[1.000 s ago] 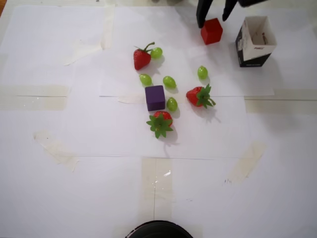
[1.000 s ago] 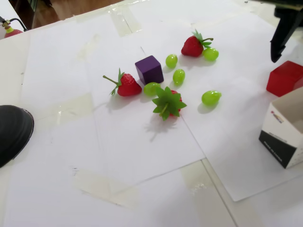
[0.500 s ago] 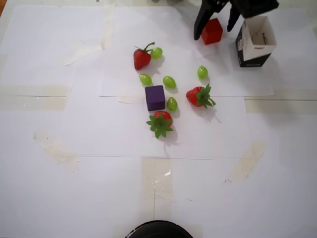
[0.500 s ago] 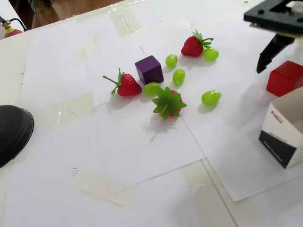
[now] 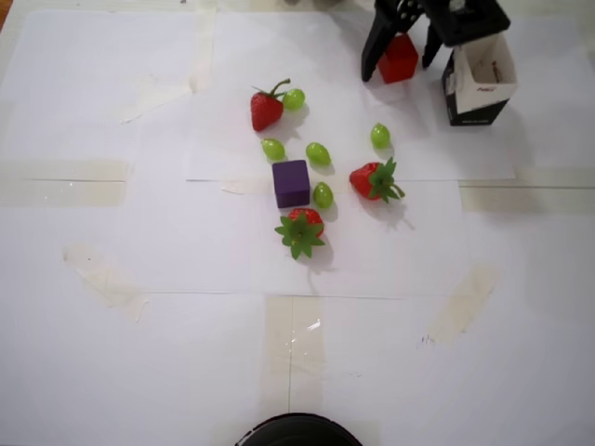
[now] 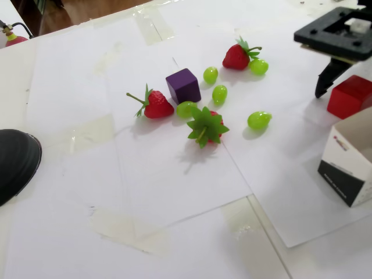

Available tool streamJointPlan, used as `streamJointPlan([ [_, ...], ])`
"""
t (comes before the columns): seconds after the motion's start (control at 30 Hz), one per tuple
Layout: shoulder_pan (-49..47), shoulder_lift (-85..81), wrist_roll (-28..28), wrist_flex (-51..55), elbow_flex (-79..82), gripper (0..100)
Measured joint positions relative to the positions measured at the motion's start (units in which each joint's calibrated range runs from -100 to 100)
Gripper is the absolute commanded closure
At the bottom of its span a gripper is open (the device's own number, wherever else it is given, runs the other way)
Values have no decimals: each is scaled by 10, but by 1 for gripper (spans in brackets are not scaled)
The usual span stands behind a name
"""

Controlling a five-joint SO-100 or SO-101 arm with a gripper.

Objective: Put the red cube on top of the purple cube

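The red cube (image 5: 398, 59) sits on the white paper (image 5: 139, 232) at the top of the overhead view, between the spread fingers of my gripper (image 5: 402, 58). My jaws stand wide and grip nothing. I judge the cube light, rigid and smooth-faced; two opposite flat sides offer the best hold. A black-and-white box (image 5: 479, 85) stands just beside it. The purple cube (image 5: 291, 182) lies well apart, ringed by strawberries (image 5: 266, 109) and grapes (image 5: 318, 153).

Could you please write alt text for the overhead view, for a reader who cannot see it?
A black robot claw straddles a red cube at the top of a white papered table, beside an open paper box. Lower down, a purple cube sits among three strawberries and five green grapes.
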Motion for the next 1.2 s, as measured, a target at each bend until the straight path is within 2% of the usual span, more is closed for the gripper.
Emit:
streamJointPlan([
  [0.2, 7, 1, -5, -4, 1, 80],
  [0.53, 7, 1, -1, 20, -17, 87],
  [0.83, 25, 9, 27, 102, -53, 91],
  [1.2, 162, 90, 159, 292, -303, 91],
])
